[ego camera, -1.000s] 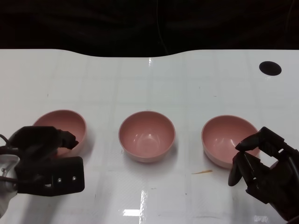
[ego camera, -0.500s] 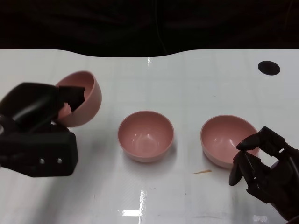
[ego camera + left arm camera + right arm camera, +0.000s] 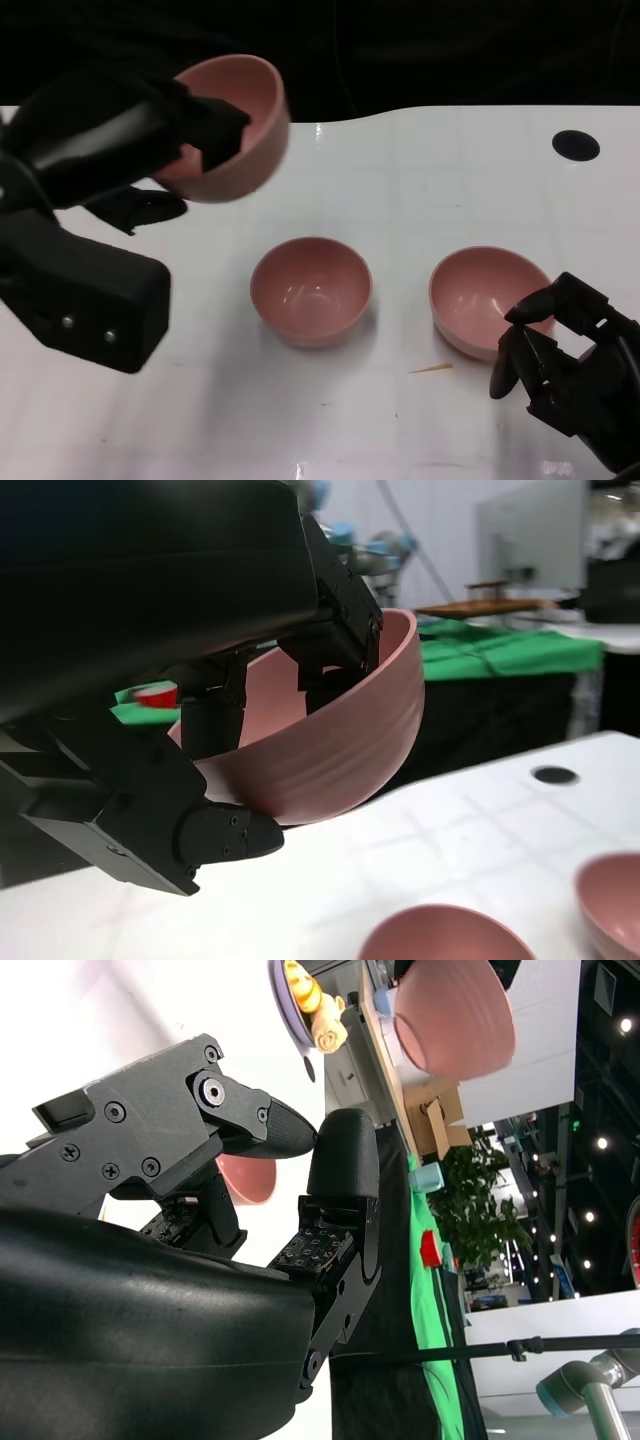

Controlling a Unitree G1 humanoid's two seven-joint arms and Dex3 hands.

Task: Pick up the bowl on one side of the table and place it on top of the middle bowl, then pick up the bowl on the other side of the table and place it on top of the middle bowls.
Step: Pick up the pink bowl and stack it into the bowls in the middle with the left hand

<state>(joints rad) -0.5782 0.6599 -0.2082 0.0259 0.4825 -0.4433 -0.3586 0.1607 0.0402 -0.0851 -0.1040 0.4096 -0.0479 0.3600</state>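
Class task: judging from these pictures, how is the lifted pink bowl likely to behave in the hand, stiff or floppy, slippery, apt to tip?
The lifted bowl looks stiff: its rim keeps its round shape in the left hand. Its glossy surface suggests it may be slippery. It already hangs tilted, gripped at one side of the rim, so it could probably swing.

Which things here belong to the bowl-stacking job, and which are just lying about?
Job:
- lifted bowl, held by the left hand
- middle bowl
- right bowl, with the right hand beside it

Lying about:
- black disc on the table
- yellowish sliver
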